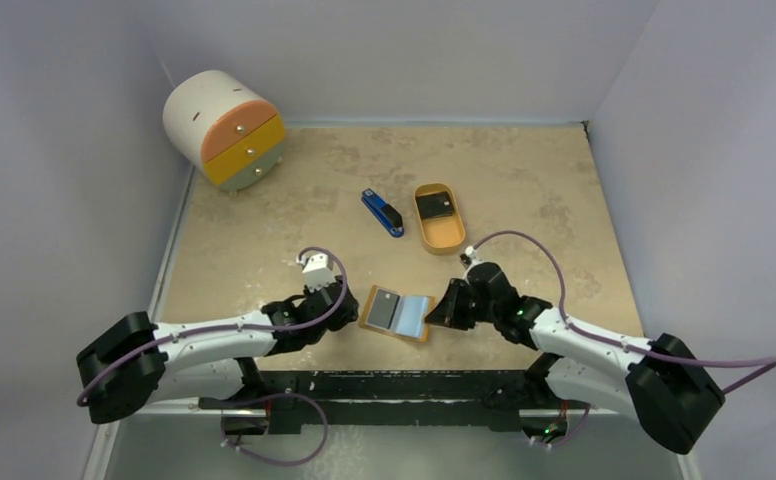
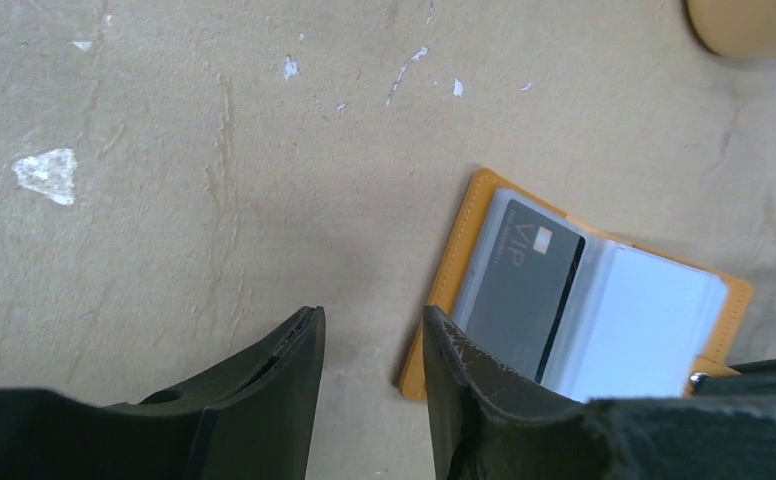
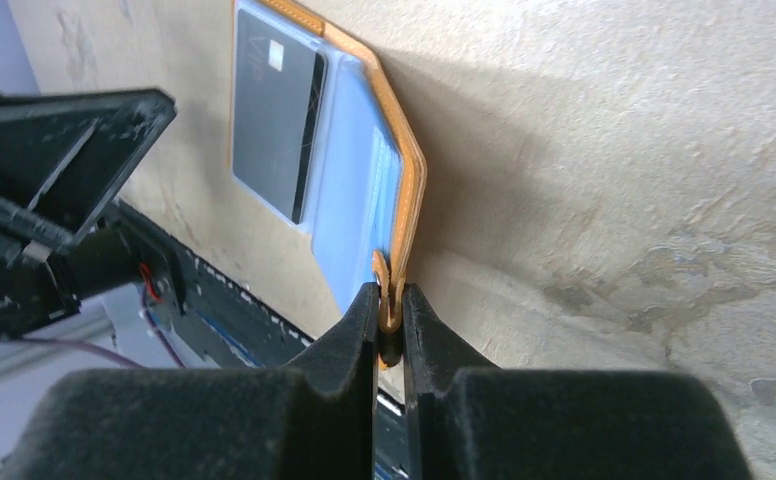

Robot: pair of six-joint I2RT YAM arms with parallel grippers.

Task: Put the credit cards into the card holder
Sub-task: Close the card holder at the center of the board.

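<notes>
Clamping the right gripper [image 3: 391,320] [image 1: 446,306] on the card holder [image 3: 411,190] [image 1: 400,316] [image 2: 461,262], pinching the small orange strap at its right edge flat between matte black fingers [image 3: 349,340]. Resting that holder unfolded on the table [image 1: 264,230], close to the near edge and between the two grippers. Showing smooth, leather-like orange covers with a stitched border, square-ish in outline, and glossy clear plastic sleeves [image 2: 654,320] fanning inside, pale blue-white in the light. Carrying one credit card [image 2: 519,295] [image 3: 274,130] [image 1: 384,308] in the left-hand sleeve: thin, flat, rectangular, dark grey, with a small pale chip patch and faint lettering near one corner.

Keeping the left gripper [image 2: 374,345] [image 1: 336,312] released just beside the holder's left edge, with its black wedge-shaped fingers standing apart and framing only bare tabletop, gripping nothing. Not possible to tell whether the nearer fingertip is touching the orange corner.

Sitting farther back on the mottled, stone-like beige surface: an oval orange tray [image 1: 448,243], shallow-walled, containing a second dark card [image 1: 436,206] lying flat on its floor. Lying just left of the tray, apart from it — a slim blue-and-black stapler-like bar [image 1: 382,213]. Standing at the far left corner: a rounded white cabinet [image 1: 214,110] with orange and yellow drawer fronts, each bearing a small knob.
</notes>
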